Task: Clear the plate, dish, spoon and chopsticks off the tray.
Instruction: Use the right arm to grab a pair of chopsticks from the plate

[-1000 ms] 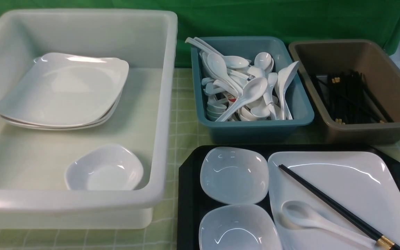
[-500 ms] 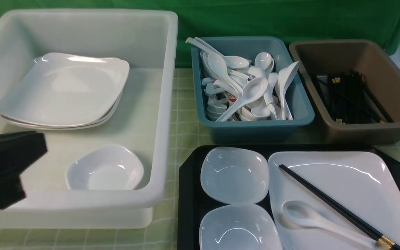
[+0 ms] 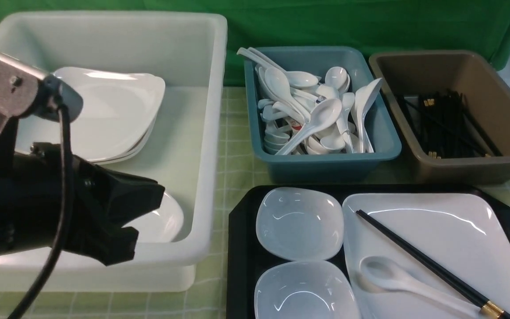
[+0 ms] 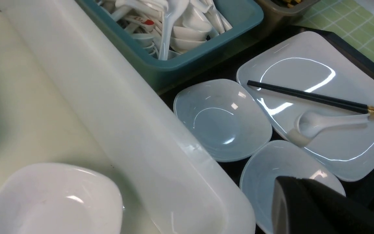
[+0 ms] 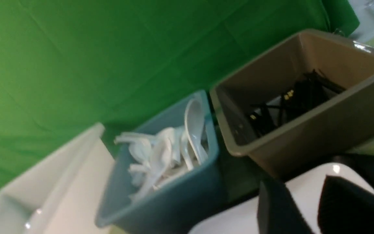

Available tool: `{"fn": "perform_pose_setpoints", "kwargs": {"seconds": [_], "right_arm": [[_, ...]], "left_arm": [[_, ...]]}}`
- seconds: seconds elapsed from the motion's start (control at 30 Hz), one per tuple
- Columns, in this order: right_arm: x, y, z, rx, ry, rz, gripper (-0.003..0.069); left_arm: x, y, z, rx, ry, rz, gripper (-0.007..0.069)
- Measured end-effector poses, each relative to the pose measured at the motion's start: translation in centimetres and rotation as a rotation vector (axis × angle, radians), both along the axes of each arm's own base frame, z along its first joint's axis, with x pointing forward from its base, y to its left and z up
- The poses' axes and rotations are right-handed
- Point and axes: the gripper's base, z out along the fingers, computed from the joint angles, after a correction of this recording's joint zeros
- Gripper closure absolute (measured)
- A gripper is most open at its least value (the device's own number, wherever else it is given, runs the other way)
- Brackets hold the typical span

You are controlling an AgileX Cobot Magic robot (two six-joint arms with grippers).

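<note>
The black tray (image 3: 241, 248) sits at the front right. On it lie two small white dishes (image 3: 299, 223) (image 3: 303, 292) and the large white plate (image 3: 441, 230). Across the plate rest the black chopsticks (image 3: 414, 257), with the white spoon (image 3: 396, 281) beside them. My left gripper (image 3: 142, 217) hovers shut and empty over the front of the white tub. In the left wrist view its tip (image 4: 282, 180) sits in front of the nearer dish (image 4: 261, 169). My right gripper (image 5: 299, 185) shows only in its wrist view, open over the plate (image 5: 235, 217), nothing between its fingers.
A big white tub (image 3: 210, 133) at the left holds stacked plates (image 3: 104, 110) and a small dish (image 3: 168, 221). Behind the tray stand a teal tub (image 3: 326, 166) full of spoons and a brown tub (image 3: 472, 170) with chopsticks. A green cloth hangs behind.
My left arm has come in from the left and moved rightwards over the white tub, now covering part of the dish in it. Nothing on the tray has moved.
</note>
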Motion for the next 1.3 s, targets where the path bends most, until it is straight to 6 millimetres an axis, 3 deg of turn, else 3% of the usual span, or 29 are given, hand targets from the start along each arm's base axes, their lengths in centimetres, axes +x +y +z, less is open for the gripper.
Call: {"fn": "perform_pose_setpoints", "kwargs": {"seconds": [0.17, 0.27, 0.4, 0.47, 0.5, 0.63, 0.67, 0.7, 0.8, 0.87, 0.93, 1.3], "right_arm": [[0.0, 0.3, 1.3, 0.025, 0.104, 0.04, 0.0426], [1.2, 1.4, 5.0, -0.27, 0.343, 0.203, 0.0426], [5.5, 3.3, 8.1, -0.608, 0.667, 0.424, 0.0421], [6.9, 3.7, 8.9, -0.685, 0.731, 0.463, 0.0419], [9.1, 4.3, 8.9, -0.756, 0.855, 0.52, 0.0415], [14.6, 5.9, 7.7, -0.908, 1.031, 0.654, 0.0404], [14.8, 5.9, 7.4, -0.911, 1.042, 0.661, 0.0402], [16.7, 6.3, 6.4, -0.934, 1.096, 0.694, 0.0376], [19.1, 5.9, 4.2, -0.945, 1.179, 0.725, 0.0293], [19.7, 5.8, 3.3, -0.942, 1.203, 0.73, 0.0265], [20.9, 5.6, 1.2, -0.94, 1.254, 0.748, 0.0225], [23.1, 6.1, -3.4, -0.94, 1.305, 0.786, 0.0214]], "left_arm": [[0.0, 0.0, 0.1, -0.002, -0.007, 0.001, 0.0604], [0.1, 0.0, 0.1, 0.022, -0.047, -0.022, 0.0604], [0.1, -0.1, 0.2, 0.045, -0.073, -0.049, 0.0604], [0.0, -0.1, 0.1, 0.053, -0.073, -0.061, 0.0604], [-0.2, -0.1, 0.1, 0.062, -0.071, -0.077, 0.0604], [-1.9, 0.0, 0.8, 0.078, -0.113, -0.153, 0.0604], [-1.9, -0.1, 0.8, 0.078, -0.113, -0.155, 0.0604], [-2.8, 0.1, 1.3, 0.073, -0.145, -0.176, 0.0604], [-4.3, 0.4, 2.1, 0.054, -0.193, -0.199, 0.0604], [-5.0, 0.7, 2.4, 0.046, -0.209, -0.207, 0.0604], [-6.0, 1.0, 2.7, 0.045, -0.225, -0.228, 0.0604], [-6.8, 1.2, 2.8, 0.044, -0.231, -0.246, 0.0604]]}}
